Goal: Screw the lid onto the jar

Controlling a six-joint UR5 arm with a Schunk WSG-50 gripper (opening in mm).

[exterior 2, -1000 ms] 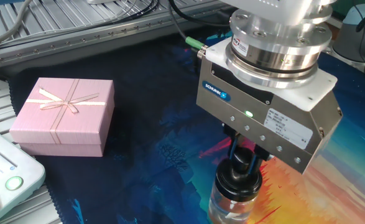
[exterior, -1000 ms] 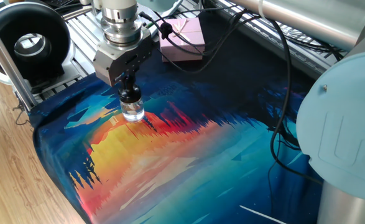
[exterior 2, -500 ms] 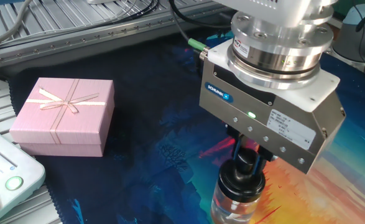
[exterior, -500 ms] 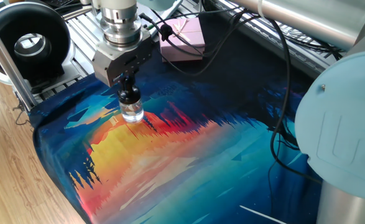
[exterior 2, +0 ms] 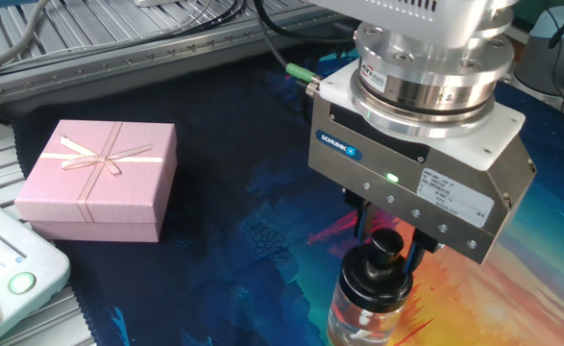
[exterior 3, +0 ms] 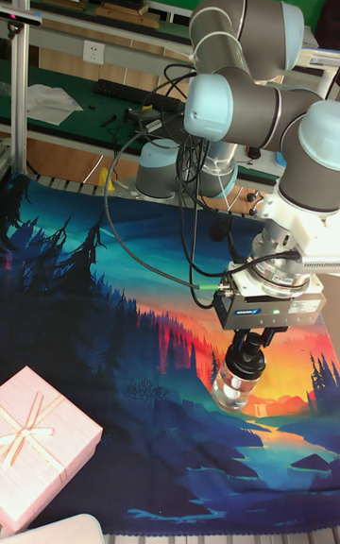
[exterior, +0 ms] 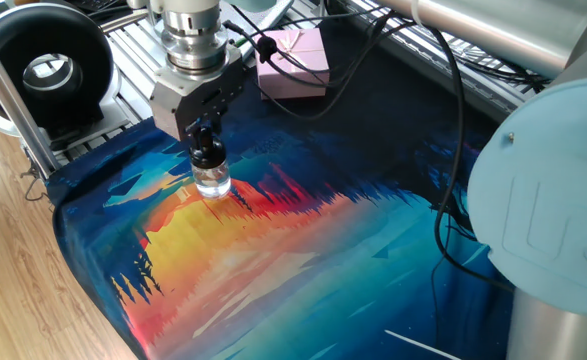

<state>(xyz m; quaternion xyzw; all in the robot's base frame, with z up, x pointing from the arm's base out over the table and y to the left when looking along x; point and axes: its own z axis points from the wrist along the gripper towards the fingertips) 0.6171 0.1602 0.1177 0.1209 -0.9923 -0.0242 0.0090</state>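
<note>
The jar [exterior 2: 363, 317], a tiny clear glass one, stands upright on the painted mat, also seen in the tall fixed view [exterior 3: 232, 391] and in one fixed view [exterior: 213, 181]. The lid [exterior 2: 376, 279], black with a knob on top, sits on the jar's neck. My gripper [exterior 2: 389, 235] hangs straight above it. Its fingers [exterior 2: 361, 213] flank the knob with a small gap on each side, so the knob shows free between them. The gripper is open and holds nothing.
A pink gift box [exterior 2: 99, 180] with a ribbon lies on the dark part of the mat, left of the jar. A grey control box with a green button [exterior 2: 20, 283] is at the near left edge. A metal grille and cables run behind.
The fingers that covered the lid's knob have parted and the knob now shows between them. The gripper body shifted slightly to the right. The jar has also shifted slightly to the right.
</note>
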